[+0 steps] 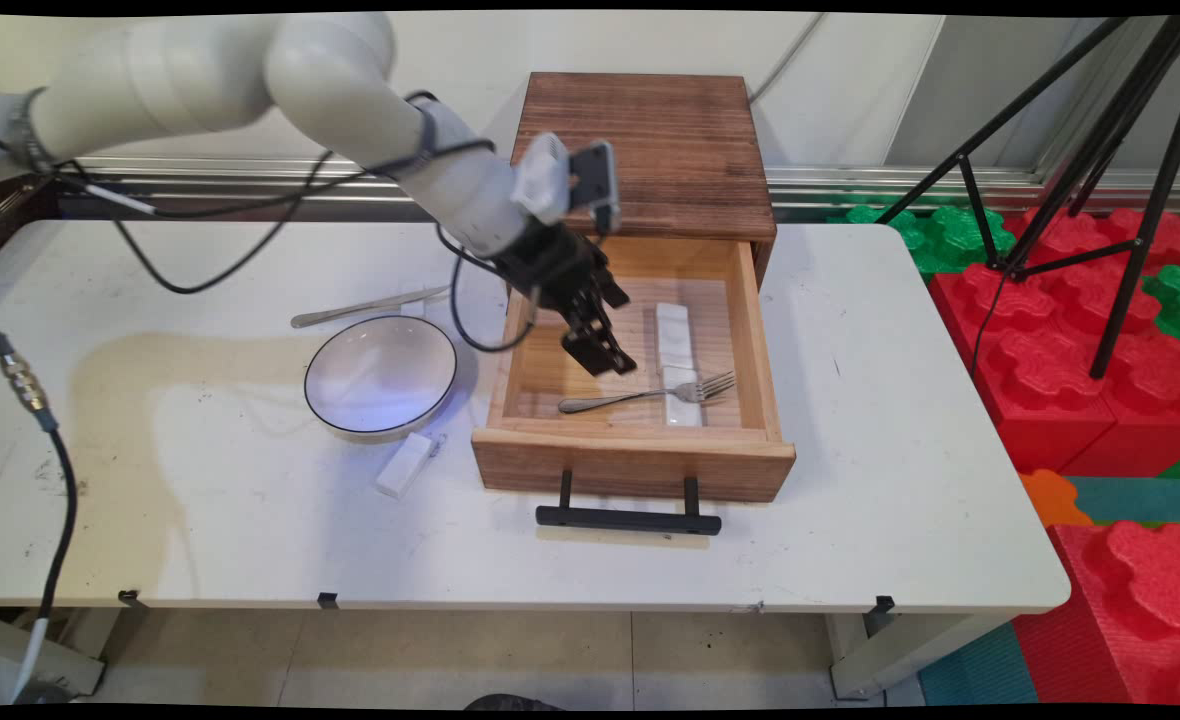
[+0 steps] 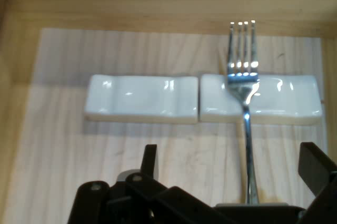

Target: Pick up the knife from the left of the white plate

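1. Your end effector [image 1: 600, 358] hangs above the open wooden drawer [image 1: 632, 462], fingers spread wide and holding nothing; in the hand view the two fingertips stand well apart at the bottom edge [image 2: 226, 171].
2. Directly below and between the fingers lies a metal fork [image 2: 246, 113]. Its handle runs toward the end effector and its tines point away.
3. The fork's neck rests across a white ceramic rest [image 2: 261, 99]. A second, matching rest [image 2: 141, 99] lies end to end with the first, touching it, off to the left in the hand view.
4. In the main view the fork [image 1: 647, 393] lies near the drawer's front wall, just beyond the fingertips.
5. The drawer is pulled out of a dark wooden cabinet [image 1: 643, 150] behind the end effector; its black handle [image 1: 628, 517] faces the bench's near side.
6. On the bench [image 1: 200, 500], beside the drawer, sits a white bowl [image 1: 381, 375]. A knife [image 1: 368, 306] lies behind the bowl, and a small white block [image 1: 404, 465] lies in front of it.
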{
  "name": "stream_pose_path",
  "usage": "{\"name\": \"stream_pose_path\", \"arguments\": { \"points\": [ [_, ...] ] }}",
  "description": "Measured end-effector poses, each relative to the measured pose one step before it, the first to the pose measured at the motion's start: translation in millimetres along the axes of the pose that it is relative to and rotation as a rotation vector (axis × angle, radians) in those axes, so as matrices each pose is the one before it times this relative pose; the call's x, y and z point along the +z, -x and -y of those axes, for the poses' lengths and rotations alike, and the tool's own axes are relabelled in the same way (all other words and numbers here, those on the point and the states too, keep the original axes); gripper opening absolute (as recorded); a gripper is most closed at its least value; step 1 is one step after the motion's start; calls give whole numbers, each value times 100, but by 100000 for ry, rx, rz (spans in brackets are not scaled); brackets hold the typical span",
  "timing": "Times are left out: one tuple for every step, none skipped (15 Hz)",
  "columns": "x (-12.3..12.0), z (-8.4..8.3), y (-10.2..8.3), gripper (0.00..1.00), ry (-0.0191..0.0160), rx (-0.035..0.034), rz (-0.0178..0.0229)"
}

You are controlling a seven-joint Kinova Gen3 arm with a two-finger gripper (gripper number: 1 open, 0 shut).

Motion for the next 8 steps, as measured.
{"name": "stream_pose_path", "arguments": {
  "points": [
    [-821,94,215,100,-452,-341,-674],
    [-851,111,235,100,-419,-280,-693],
    [-656,85,179,100,-325,-188,-497],
    [-1095,159,360,100,-594,-416,-761],
    [-1459,224,481,100,-716,-372,-890],
    [-1079,196,386,100,-568,-268,-561],
    [-1086,217,425,100,-671,-347,-434],
    [-715,145,304,100,-465,-279,-231]
  ]
}}
